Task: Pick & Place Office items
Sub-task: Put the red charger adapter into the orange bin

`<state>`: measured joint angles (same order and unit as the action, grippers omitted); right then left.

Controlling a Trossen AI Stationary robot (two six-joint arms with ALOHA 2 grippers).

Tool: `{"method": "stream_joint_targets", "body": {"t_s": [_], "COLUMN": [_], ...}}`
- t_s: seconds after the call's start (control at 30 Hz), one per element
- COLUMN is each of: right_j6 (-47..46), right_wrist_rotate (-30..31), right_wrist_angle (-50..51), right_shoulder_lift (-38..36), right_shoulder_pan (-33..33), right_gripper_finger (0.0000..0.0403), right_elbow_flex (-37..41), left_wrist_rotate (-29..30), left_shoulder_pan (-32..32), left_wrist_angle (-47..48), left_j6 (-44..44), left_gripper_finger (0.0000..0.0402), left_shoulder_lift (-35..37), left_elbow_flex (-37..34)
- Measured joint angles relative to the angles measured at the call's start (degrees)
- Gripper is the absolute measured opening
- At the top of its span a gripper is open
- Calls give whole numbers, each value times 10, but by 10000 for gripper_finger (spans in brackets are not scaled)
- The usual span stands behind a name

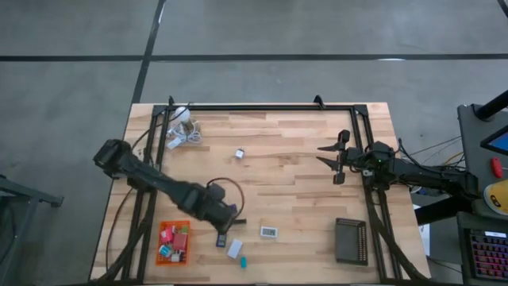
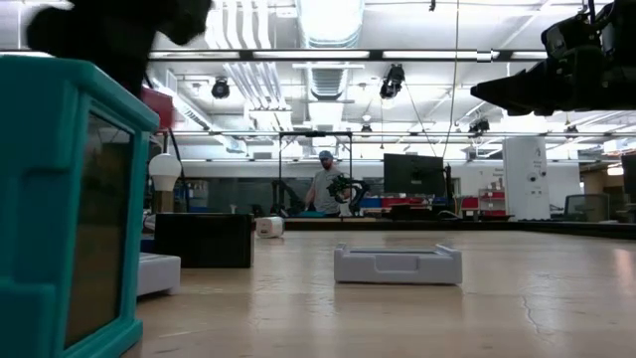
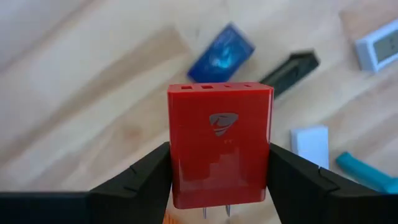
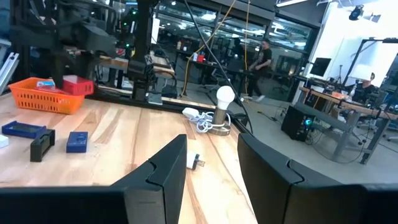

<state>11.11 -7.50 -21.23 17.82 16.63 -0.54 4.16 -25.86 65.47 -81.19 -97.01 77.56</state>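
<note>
A red plug-in charger block (image 3: 219, 146), with a row of small ports on one end and two metal prongs at the other, is held off the wooden surface (image 1: 294, 171) near the orange tray (image 1: 174, 242) at the near left. It looks like hard, smooth plastic: stiff, light, probably a little slippery, and best pinched across its narrower side edges, as it is now (the prongs are the one part to keep clear of).

The left gripper (image 3: 217, 168) has its two dark fingers (image 3: 140, 177) pressed against opposite sides of the block, fairly wide apart because the block fills the gap.

Below and around it lie other office items: a navy blue piece (image 3: 221, 53), a black bar (image 3: 292, 68), a white block (image 3: 310, 144), a teal piece (image 3: 367, 174) and a small white display unit (image 1: 269, 232).

The right gripper (image 1: 340, 158) hovers at the right, well apart from the items, fingers partly spread and holding nothing. A black ribbed tray (image 1: 350, 240) sits near right.
</note>
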Motion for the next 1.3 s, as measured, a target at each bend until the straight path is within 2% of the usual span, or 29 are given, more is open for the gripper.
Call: {"method": "stream_joint_targets", "body": {"t_s": [0.4, 0.63, 0.83, 1.2, 1.3], "right_j6": [0, 0, 0, 0, 0], "right_wrist_rotate": [0, 0, 0, 0, 0], "right_wrist_angle": [0, 0, 0, 0, 0], "right_shoulder_lift": [0, 0, 0, 0, 0], "right_shoulder_pan": [0, 0, 0, 0, 0], "right_gripper_finger": [139, 139, 139, 139, 139], "right_elbow_flex": [0, 0, 0, 0, 0], "left_wrist_rotate": [16, 71, 100, 74, 43], "left_shoulder_pan": [-133, -221, -290, -315, -317], "left_wrist_angle": [45, 51, 51, 44, 33], "left_j6": [-214, -309, -449, -523, -558], "left_gripper_finger": [229, 229, 229, 229, 229], "left_shoulder_lift": [19, 19, 19, 18, 18], "left_elbow_flex": [0, 0, -11, -40, -62]}}
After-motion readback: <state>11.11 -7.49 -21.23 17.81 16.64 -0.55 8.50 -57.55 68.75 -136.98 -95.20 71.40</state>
